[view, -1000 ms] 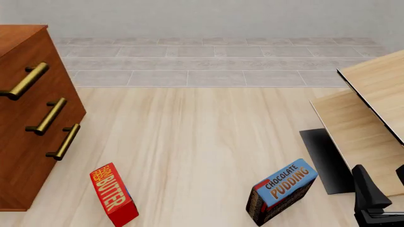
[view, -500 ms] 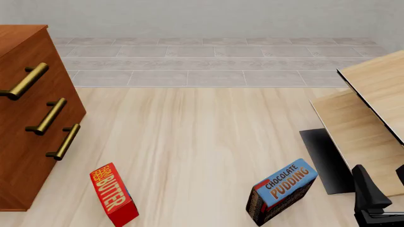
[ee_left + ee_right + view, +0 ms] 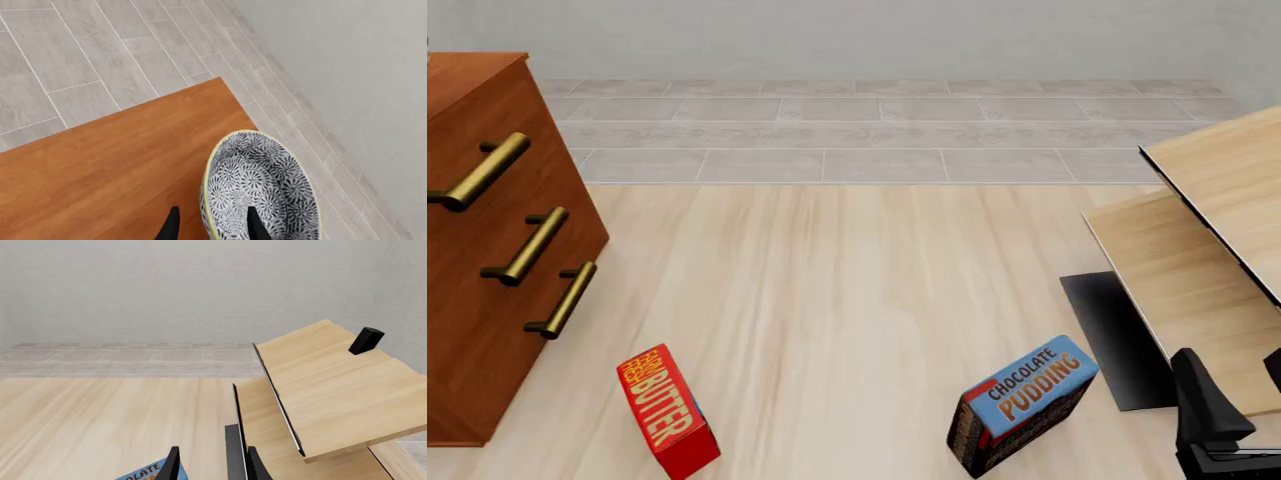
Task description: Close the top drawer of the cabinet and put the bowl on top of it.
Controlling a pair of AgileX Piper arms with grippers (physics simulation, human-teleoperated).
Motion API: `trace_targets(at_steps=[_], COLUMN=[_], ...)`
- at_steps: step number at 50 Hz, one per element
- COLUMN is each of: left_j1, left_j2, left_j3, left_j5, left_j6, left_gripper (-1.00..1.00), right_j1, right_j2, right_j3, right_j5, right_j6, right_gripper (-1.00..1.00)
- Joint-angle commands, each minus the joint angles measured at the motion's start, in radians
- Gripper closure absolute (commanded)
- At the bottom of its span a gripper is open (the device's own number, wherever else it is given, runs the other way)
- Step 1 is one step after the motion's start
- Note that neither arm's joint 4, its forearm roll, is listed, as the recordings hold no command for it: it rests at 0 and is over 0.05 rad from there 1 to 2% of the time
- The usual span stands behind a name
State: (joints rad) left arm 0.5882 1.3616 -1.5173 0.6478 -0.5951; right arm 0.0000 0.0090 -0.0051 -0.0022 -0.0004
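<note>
- The round black-and-white floral bowl with a thin yellowish rim (image 3: 257, 192) sits over the flat top of the tall reddish-brown wooden cabinet (image 3: 113, 165), near its far corner; whether it rests on the wood cannot be told.
- The left gripper (image 3: 212, 227) reaches down from above, one dark finger inside the bowl and one outside, not yet clasping the rim.
- The bowl shows tilted in the left wrist view, its mouth turned toward the pale wall.
- In the front view the uppermost drawer front with its long brass bar handle (image 3: 478, 170) lies flush with the two below.
- The right gripper (image 3: 212, 465) hangs low over the table's right, fingers parted and empty.
- A red butter box (image 3: 667, 410) and a blue chocolate pudding box (image 3: 1024, 403) stand near the front edge, wide bare tabletop between them.
</note>
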Motion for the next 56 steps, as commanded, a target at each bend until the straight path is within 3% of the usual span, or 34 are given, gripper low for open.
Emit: trace_targets(at_steps=[1, 7, 9, 11, 13, 14, 17, 20, 29, 32, 33, 36, 38, 42, 43, 45, 48, 49, 51, 56], left_j1=[-0.024, -0.033, -0.037, -0.039, -0.039, -0.037, -0.035, -0.039, -0.047, -0.049, -0.052, -0.057, -0.067, -0.078, -0.083, -0.091, -0.094, -0.098, -0.105, -0.121], left_j2=[-0.033, -0.054, -0.037, -0.063, -0.065, -0.052, -0.076, -0.077, -0.129, -0.124, -0.149, -0.153, -0.188, -0.232, -0.229, -0.260, -0.275, -0.265, -0.305, -0.349], left_j3=[-0.053, -0.065, -0.146, -0.080, -0.081, -0.129, -0.078, -0.123, -0.081, -0.156, -0.103, -0.135, -0.066, -0.025, -0.072, -0.022, -0.016, -0.072, -0.009, 0.018], left_j5=[0.022, 0.039, 0.100, 0.058, 0.062, 0.097, 0.069, 0.112, 0.117, 0.187, 0.160, 0.199, 0.165, 0.165, 0.207, 0.187, 0.192, 0.239, 0.212, 0.228], left_j6=[-0.033, -0.038, -0.036, -0.033, -0.034, -0.033, -0.031, -0.030, -0.027, -0.027, -0.028, -0.027, -0.033, -0.031, -0.030, -0.036, -0.033, -0.034, -0.032, -0.038], left_gripper=[-1.00, -1.00, -1.00, -1.00, -1.00, -1.00, -1.00, -1.00, -1.00, -1.00, -1.00, -1.00, -1.00, -1.00, -1.00, -1.00, -1.00, -1.00, -1.00, -1.00], right_j1=[0.000, 0.000, 0.000, 0.000, 0.000, 0.000, 0.000, 0.000, 0.000, 0.000, 0.000, 0.000, 0.000, 0.000, 0.000, 0.000, 0.000, 0.000, 0.000, 0.000], right_j2=[-0.002, -0.001, -0.002, -0.002, -0.001, -0.001, -0.002, -0.002, -0.001, -0.001, -0.002, -0.002, -0.001, -0.001, -0.001, -0.001, -0.001, -0.001, -0.001, -0.002], right_j3=[0.001, 0.001, 0.001, 0.001, 0.001, 0.001, 0.001, 0.001, 0.001, 0.001, 0.001, 0.001, 0.001, 0.001, 0.001, 0.001, 0.001, 0.001, 0.001, 0.001], right_j5=[0.000, 0.001, 0.000, 0.000, 0.000, 0.001, 0.000, 0.000, 0.000, 0.000, 0.000, 0.000, 0.001, 0.001, 0.000, 0.001, 0.001, 0.001, 0.000, 0.000], right_j6=[0.000, 0.000, 0.000, 0.000, 0.000, 0.000, 0.000, 0.000, 0.000, 0.000, 0.000, 0.000, 0.000, 0.000, 0.001, 0.000, 0.000, 0.000, 0.000, 0.000], right_gripper=[-1.00, -1.00, -1.00, -1.00, -1.00, -1.00, -1.00, -1.00, -1.00, -1.00, -1.00, -1.00, -1.00, -1.00, -1.00, -1.00, -1.00, -1.00, -1.00, -1.00])
